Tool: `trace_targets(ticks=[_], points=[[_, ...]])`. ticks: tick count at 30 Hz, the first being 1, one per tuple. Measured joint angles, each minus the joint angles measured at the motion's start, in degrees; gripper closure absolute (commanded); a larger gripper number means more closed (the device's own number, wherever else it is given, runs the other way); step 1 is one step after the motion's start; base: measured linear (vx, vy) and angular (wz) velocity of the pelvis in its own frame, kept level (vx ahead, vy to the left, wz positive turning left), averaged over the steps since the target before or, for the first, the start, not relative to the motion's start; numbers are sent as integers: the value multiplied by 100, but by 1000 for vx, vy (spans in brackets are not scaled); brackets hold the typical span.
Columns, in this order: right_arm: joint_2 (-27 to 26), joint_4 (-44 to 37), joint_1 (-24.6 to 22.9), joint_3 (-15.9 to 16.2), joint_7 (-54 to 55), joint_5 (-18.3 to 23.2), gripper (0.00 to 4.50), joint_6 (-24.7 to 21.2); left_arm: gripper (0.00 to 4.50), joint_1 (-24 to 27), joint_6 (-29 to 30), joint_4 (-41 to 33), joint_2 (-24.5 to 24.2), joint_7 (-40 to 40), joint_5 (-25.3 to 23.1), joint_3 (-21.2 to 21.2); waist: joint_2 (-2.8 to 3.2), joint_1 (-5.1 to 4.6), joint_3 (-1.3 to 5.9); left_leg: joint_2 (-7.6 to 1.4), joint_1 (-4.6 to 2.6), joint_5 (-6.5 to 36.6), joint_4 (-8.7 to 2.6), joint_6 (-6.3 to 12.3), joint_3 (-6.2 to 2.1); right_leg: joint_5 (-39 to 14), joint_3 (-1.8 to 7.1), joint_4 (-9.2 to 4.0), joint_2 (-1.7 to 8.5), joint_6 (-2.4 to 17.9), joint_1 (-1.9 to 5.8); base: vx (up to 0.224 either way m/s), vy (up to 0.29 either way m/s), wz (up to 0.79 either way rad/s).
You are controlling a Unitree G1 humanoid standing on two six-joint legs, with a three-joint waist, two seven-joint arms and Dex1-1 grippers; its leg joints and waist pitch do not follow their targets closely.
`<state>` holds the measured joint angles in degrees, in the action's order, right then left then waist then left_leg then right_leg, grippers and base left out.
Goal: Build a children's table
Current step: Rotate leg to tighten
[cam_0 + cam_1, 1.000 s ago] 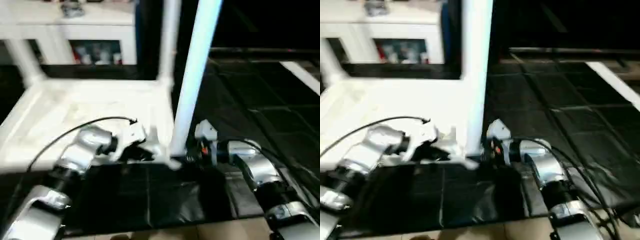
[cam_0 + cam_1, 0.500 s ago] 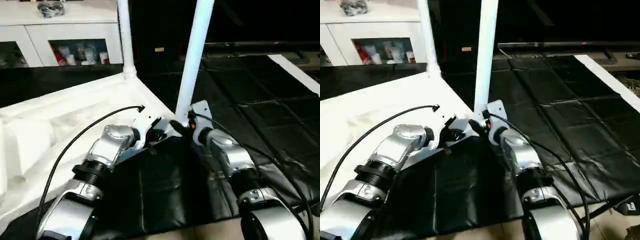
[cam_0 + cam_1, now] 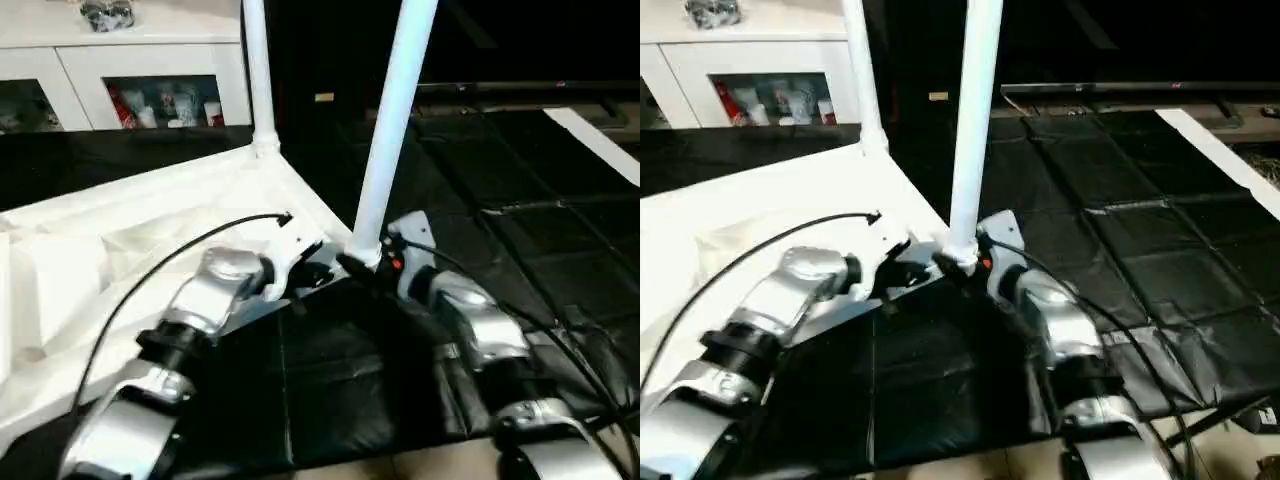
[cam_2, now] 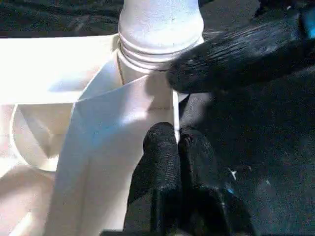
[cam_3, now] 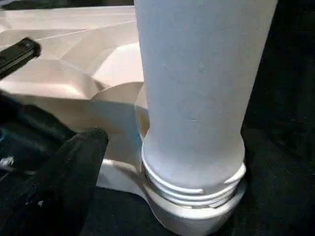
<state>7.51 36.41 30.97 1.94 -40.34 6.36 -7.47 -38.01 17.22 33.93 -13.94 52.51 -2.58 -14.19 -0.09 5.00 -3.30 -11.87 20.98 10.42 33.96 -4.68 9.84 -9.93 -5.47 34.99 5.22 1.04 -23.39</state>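
Since the earlier frames the right gripper (image 3: 372,268) has let its black fingers spread away from the near leg (image 3: 394,120), and the table top has been turned on the mat.

On the black floor mat (image 3: 520,230) the table top (image 3: 120,250) lies upside down, ribbed underside up, and it reaches from the mat's left part to about its middle. In view, two legs stand upright in the corner sockets: the far leg (image 3: 256,70) at the far corner, and the near leg at the corner closest to the grippers. In the right wrist view the near leg's screw thread (image 5: 192,184) is partly above the socket collar (image 5: 197,216), so the leg seems not fully seated, though this is only a judgement. Behind the mat stands a white cabinet (image 3: 150,70).

The left gripper (image 4: 174,142) is clenched on the thin wall of the table top (image 4: 123,113), just beside the near socket, and it steadies the top. The right gripper is released now; one finger (image 5: 64,172) stays close beside the leg's base but not on it.

This release probably means one turn of screwing is finished and a new grasp is needed to turn the leg further. One socket probably waits for its leg.
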Motion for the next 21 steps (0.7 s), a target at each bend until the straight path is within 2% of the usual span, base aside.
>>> trace_targets(ticks=[3, 7, 11, 13, 20, 21], points=[[171, -41, -63, 64, -279, 3, 6, 90, 450, 11, -105, 0, -158, 229, 8, -41, 0, 7, 0, 0, 1, 0, 0, 0, 0, 0, 0, 0, 0, 0, 0, 0, 0, 0], [527, -299, -179, 194, -1273, 184, 6, 253, 450, 97, -603, 0, -564, 885, 56, -197, 0, 26, 0, -1, 3, 0, 0, 0, 0, 0, -1, -1, 0, 0, 0, 0, 0, 0], [956, -690, -187, 302, -2319, 473, 6, 324, 450, 172, -983, -94, -874, 1709, 84, -382, -3, 144, 1, -2, 2, 0, 4, 1, 2, 0, 0, -2, 2, 0, 7, 0, 0, 0], [1004, -704, -188, 313, -2535, 521, 6, 328, 450, 196, -1073, -175, -972, 1967, 84, -472, -3, 169, 1, -2, 2, -1, 4, 1, 4, 0, 2, -1, 4, 0, 11, 0, 0, 0], [1281, -707, -189, 514, -3378, 656, 6, 306, 450, 309, -1453, -299, -1233, 2532, 177, -652, -7, 167, 3, -4, 1, -1, 5, 1, 6, -1, 2, 5, 4, -1, 14, 0, 0, 0], [1302, -707, -190, 536, -3465, 666, 31, 293, 450, 322, -1494, -303, -1254, 2582, 179, -652, -7, 168, 3, -4, 1, -1, 5, 1, 6, -1, 2, 5, 4, -1, 14, 0, 0, 0]])
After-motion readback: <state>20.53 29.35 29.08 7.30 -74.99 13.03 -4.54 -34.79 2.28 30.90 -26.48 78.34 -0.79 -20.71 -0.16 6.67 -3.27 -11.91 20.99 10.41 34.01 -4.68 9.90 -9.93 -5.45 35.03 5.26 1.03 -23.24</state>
